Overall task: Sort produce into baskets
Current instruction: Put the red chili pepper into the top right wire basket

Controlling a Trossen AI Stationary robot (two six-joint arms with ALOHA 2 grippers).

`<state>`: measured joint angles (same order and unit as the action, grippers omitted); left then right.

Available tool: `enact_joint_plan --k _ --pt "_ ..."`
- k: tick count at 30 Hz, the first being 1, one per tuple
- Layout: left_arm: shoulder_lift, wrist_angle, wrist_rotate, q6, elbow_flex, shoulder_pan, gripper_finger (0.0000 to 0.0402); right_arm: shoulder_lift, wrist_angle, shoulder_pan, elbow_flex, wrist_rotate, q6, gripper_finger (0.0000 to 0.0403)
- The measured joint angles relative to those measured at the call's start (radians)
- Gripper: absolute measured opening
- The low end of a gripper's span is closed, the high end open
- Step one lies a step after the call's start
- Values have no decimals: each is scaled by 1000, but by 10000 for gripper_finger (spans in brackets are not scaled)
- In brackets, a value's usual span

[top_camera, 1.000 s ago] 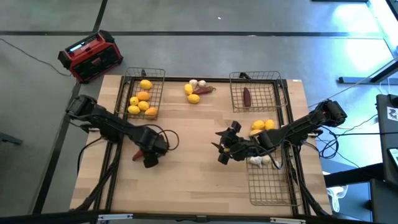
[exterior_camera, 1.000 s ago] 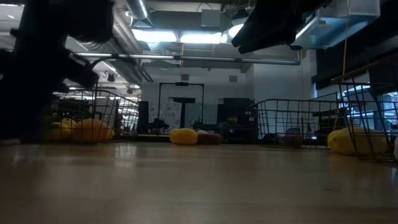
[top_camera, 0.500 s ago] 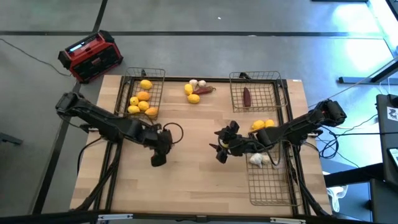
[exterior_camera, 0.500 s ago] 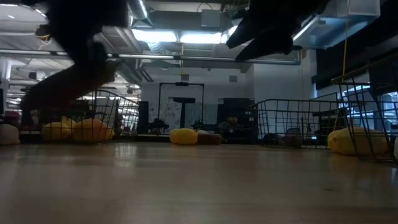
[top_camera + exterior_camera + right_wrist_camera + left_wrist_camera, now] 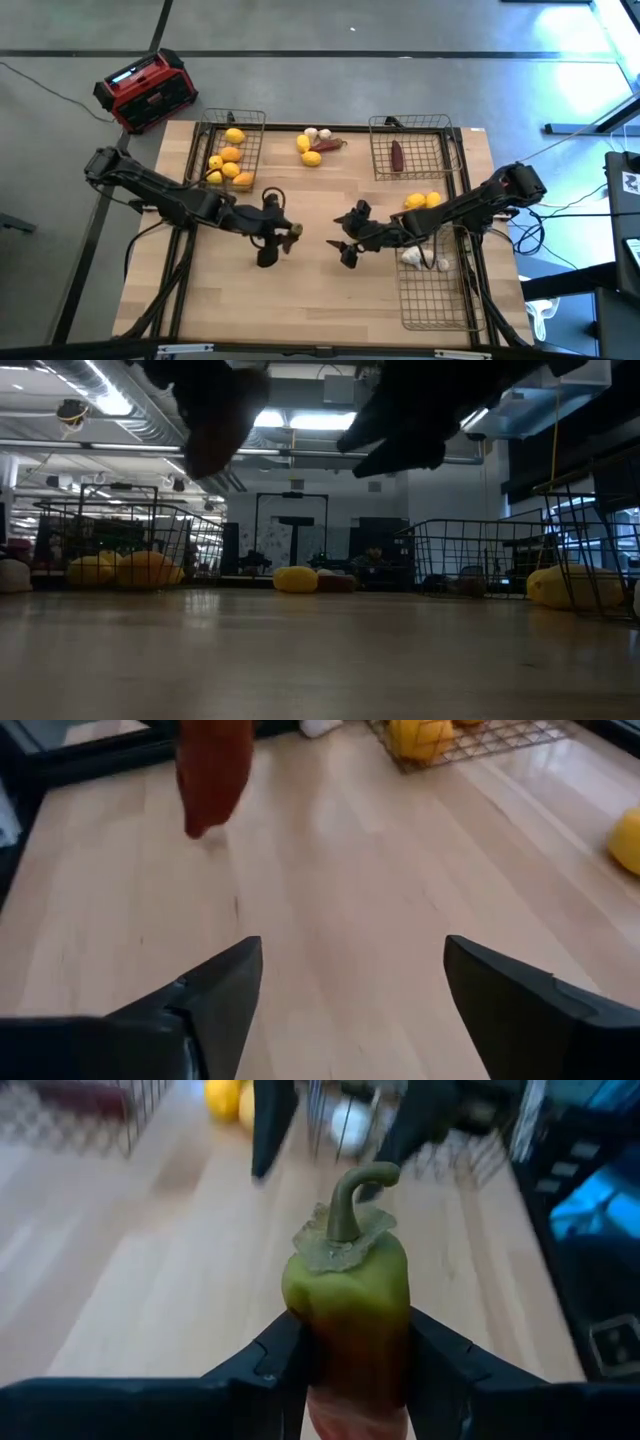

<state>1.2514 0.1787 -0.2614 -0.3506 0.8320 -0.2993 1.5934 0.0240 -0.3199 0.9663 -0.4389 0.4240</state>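
My left gripper (image 5: 280, 235) is above the middle of the table, shut on a pepper (image 5: 345, 1315) with a green stem end and a red body. My right gripper (image 5: 345, 238) is open and empty, just to the pepper's right and facing it. Its wide-spread fingers show in the right wrist view (image 5: 350, 990), with the red pepper (image 5: 213, 770) ahead of them. The far-left wire basket (image 5: 215, 128) holds several lemons (image 5: 228, 160). The far-right basket (image 5: 445, 150) holds one dark red piece (image 5: 397, 155). My left gripper pinches the pepper's body just below its green shoulder (image 5: 345, 1345) between its two fingers (image 5: 275, 1360). The fingers slant down from the table's left side. The stem (image 5: 350, 1195) points on past the fingertips toward my right gripper. The pepper is lifted clear of the table.
Loose lemons (image 5: 308, 150), garlic bulbs (image 5: 317, 133) and a red piece (image 5: 331, 145) lie at the table's far middle. Lemons (image 5: 421, 201) and a garlic bulb (image 5: 413, 257) lie at the right by the near-right basket (image 5: 440, 300). A red-and-black box (image 5: 146, 90) stands off the far-left corner.
My left gripper has carried the pepper from the table's left part toward its right, to the middle, and keeps it clear of the table. My right gripper has moved a little toward the left, nearer the pepper, and stays open.
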Motion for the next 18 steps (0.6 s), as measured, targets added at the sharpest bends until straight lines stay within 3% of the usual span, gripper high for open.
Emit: enact_joint_plan --k 5,18 --pt "8 -201 -39 53 -48 6 123 9 112 0 0 29 -58 288" --pt "60 -430 -59 121 -74 7 123 33 371 0 2 47 -144 265"
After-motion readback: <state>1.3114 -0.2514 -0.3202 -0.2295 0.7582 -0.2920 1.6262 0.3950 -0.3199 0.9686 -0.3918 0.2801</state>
